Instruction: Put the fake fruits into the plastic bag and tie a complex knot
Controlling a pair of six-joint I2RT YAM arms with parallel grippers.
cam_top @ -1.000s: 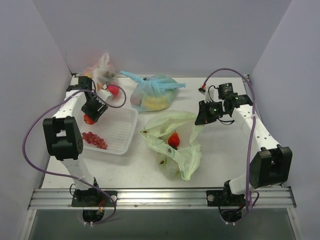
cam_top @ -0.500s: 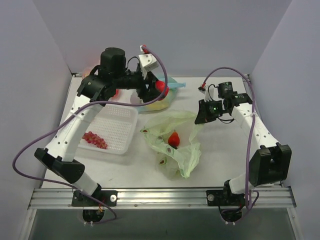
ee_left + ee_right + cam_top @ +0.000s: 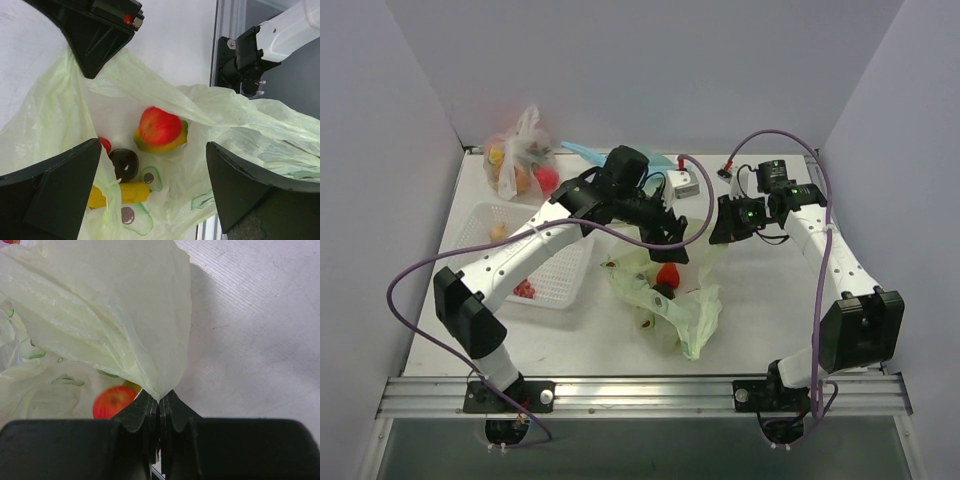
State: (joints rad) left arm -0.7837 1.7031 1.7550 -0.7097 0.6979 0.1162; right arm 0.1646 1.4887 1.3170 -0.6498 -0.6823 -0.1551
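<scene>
My left gripper (image 3: 152,150) hangs spread wide over the mouth of the pale green plastic bag (image 3: 692,312) on the bench (image 3: 760,320). A red-and-yellow apple (image 3: 159,127) shows inside the bag, touching neither finger, near a dark round piece (image 3: 124,164) and a yellow elongated fruit (image 3: 122,192). My right gripper (image 3: 160,407) is pressed together, pinching the bag's edge and holding it up.
</scene>
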